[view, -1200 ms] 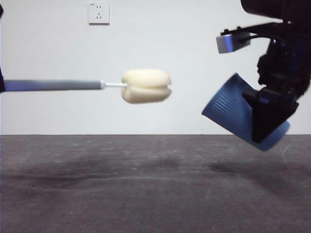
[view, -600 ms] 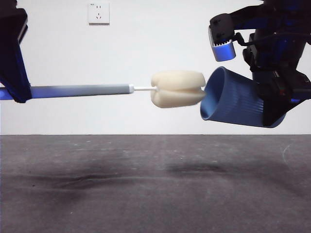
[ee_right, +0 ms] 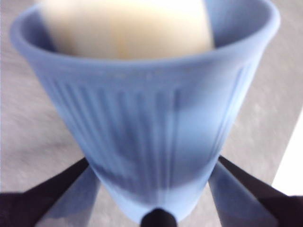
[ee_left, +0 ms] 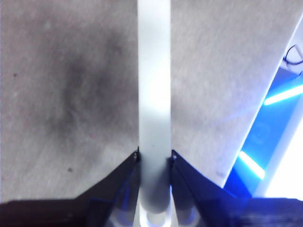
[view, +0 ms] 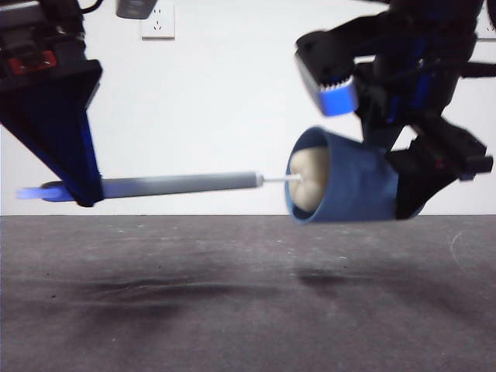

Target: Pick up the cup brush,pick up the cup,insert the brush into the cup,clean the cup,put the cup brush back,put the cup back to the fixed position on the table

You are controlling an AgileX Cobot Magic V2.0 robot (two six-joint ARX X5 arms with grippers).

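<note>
The sky-blue ribbed cup hangs on its side above the table, mouth facing left, with my right gripper shut on its base end. In the right wrist view the cup fills the frame between the jaws. The cup brush lies level in the air, its cream sponge head inside the cup's mouth, also visible as the sponge head. My left gripper is shut on the grey handle near its far end.
A white wall with a power socket stands behind the table. Soft shadows of the arms lie on the dark grey surface below the held things.
The brush moved right and the cup tipped level and moved left and down. The sponge head, outside the cup before, now sits inside its mouth. The left arm came into view.
</note>
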